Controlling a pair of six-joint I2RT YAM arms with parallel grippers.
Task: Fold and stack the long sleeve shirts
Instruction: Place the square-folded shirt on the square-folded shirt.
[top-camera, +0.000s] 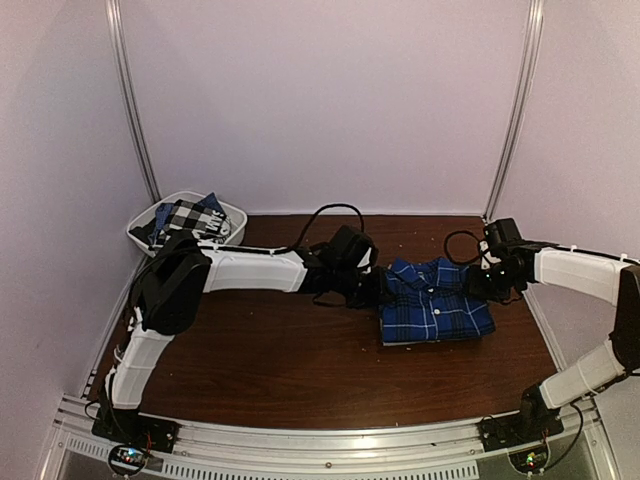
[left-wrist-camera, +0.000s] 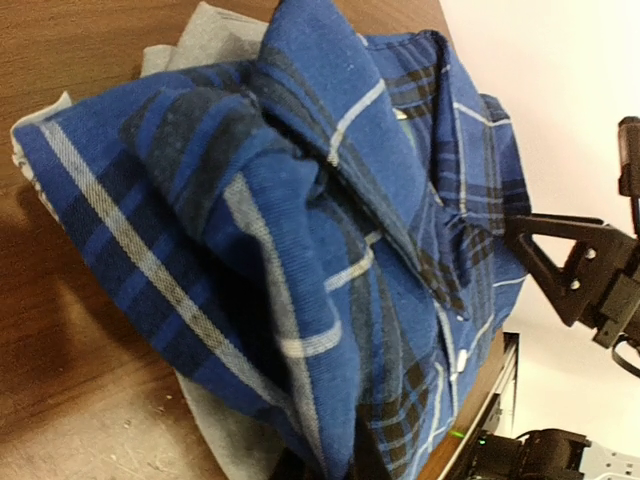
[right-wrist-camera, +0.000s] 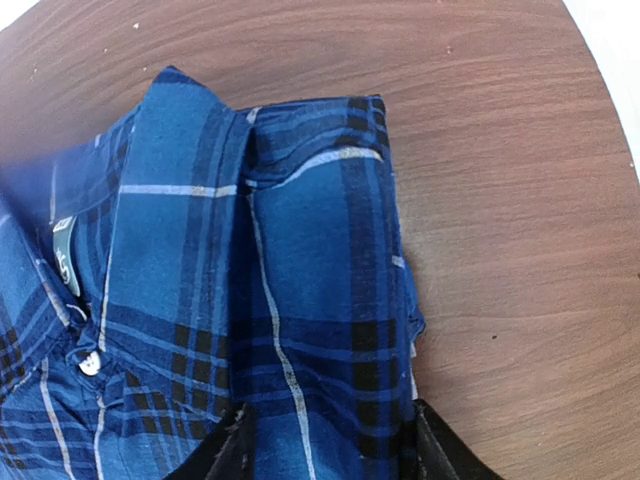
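Royal-blue plaid button-up shirt (top-camera: 435, 305) lies folded on the brown wooden surface (top-camera: 280, 360), squared over the plain grey cloth shirt (left-wrist-camera: 200, 35), so your stack looks begun. Your right hand (right-wrist-camera: 328, 440) straddles the plaid's right fold with its fingers spread, probably letting go. Your left hand (top-camera: 379, 287) sits at the opposite edge, perhaps steadying the pile; you cannot tell whether it pinches anything. Farthest off, the black-and-white check shirt (top-camera: 185, 218) waits in the white plastic basket (top-camera: 232, 208).

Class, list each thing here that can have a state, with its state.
blue plaid shirt: folded, lying on the grey shirt
grey shirt: beneath it, mostly covered
check shirt: crumpled, in the basket
right gripper: open, astride the plaid shirt's edge
left gripper: at the shirt, jaws hidden
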